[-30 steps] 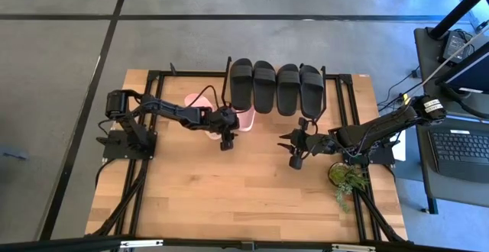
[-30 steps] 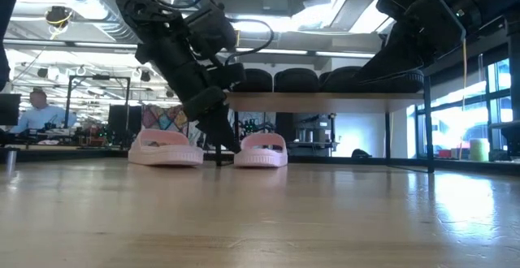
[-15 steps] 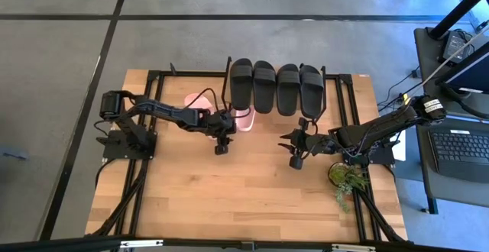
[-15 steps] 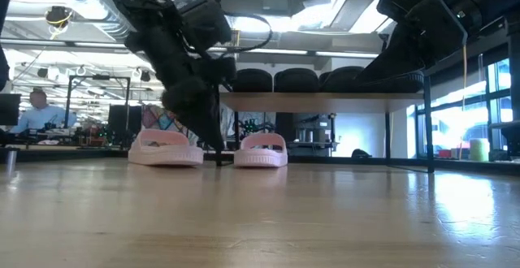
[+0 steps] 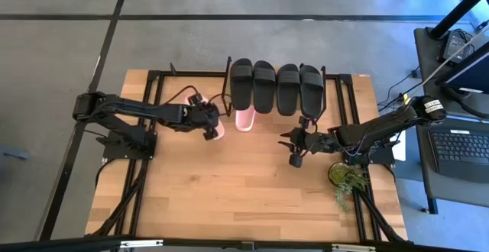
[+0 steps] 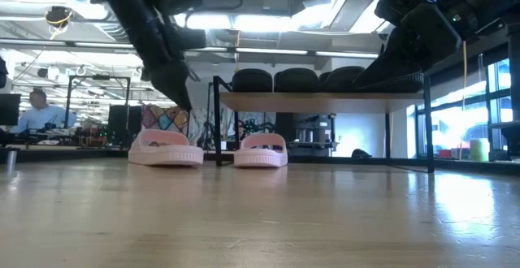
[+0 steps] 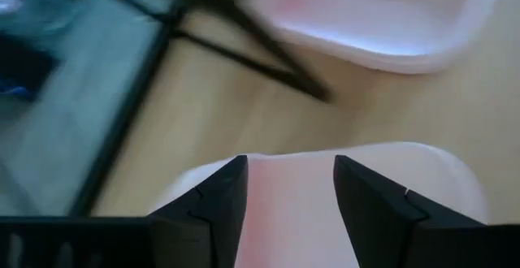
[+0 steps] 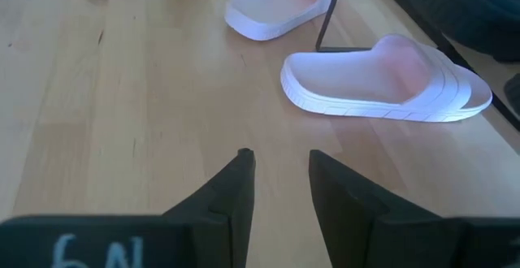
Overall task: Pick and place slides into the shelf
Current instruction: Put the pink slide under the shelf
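Note:
Four black slides (image 5: pixel 275 88) lie side by side on the shelf (image 6: pixel 325 101). One pink slide (image 5: pixel 244 118) rests sole-down on the table under the shelf's left end. The other pink slide (image 6: pixel 166 148) lies on the table just left of the shelf's leg (image 6: pixel 217 122). My left gripper (image 5: pixel 210 130) hovers open above this second slide (image 7: pixel 325 219), raised clear of it and slanting down. My right gripper (image 5: pixel 294 149) waits open over bare table at the right, with both pink slides (image 8: pixel 382 85) ahead of it.
A small potted plant (image 5: pixel 348 179) stands near the right arm's base. Black frame rails (image 5: pixel 149 92) run along both table sides. The near half of the wooden table (image 5: pixel 244 198) is bare. A laptop (image 5: pixel 458 149) sits off the table's right edge.
My left gripper has drawn back from the shelf's left end toward the table's left edge and risen, tipping less steeply downward; its fingers have stayed open. Both pink slides have kept their places on the table.

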Controlling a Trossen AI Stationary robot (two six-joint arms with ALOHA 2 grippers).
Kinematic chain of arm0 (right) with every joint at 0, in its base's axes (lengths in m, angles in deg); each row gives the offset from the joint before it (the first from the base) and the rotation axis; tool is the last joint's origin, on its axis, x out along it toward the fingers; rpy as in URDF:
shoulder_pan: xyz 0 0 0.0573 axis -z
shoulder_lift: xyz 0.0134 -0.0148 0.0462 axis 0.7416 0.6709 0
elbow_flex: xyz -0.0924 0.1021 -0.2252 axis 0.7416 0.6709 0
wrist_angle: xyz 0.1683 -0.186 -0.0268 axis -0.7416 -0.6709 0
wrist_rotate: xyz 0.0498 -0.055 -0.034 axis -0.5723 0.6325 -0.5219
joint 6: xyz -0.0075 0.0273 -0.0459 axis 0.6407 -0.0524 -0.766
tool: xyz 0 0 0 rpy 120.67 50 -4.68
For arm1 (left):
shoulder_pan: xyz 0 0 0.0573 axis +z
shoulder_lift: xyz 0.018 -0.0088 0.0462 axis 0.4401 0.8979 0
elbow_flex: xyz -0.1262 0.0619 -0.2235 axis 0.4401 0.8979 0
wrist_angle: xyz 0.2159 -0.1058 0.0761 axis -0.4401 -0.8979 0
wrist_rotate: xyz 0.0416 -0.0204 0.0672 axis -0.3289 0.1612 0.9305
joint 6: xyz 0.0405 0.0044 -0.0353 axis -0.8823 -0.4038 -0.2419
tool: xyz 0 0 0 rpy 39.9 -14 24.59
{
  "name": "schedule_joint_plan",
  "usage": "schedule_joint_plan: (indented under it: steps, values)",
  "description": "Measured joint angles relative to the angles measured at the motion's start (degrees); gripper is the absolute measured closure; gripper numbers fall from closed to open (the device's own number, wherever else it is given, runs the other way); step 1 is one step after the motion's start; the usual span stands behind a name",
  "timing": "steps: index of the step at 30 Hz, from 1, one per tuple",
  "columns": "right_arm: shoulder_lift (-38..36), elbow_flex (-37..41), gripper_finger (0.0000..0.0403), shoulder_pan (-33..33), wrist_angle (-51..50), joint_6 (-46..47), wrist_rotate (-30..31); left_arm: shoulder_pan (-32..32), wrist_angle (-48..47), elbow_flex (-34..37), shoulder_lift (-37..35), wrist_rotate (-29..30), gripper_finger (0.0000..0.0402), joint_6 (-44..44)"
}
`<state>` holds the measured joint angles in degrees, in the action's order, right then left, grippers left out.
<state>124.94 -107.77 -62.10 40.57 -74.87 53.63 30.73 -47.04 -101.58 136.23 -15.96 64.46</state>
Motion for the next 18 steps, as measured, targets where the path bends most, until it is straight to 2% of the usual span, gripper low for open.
schedule_joint_plan:
  steps: [3, 18]
  values:
    - [0.0, 0.0, 0.0282, 0.0, 0.0, 0.1, 0.0, 0.8, -1.1, 0.0, 0.0, 4.2, 0.0227, 0.8]
    - [0.0, 0.0, 0.0282, 0.0, -0.1, 0.1, 0.0, 9.2, -3.8, 0.0, 8.1, 3.4, 0.0227, 3.9]
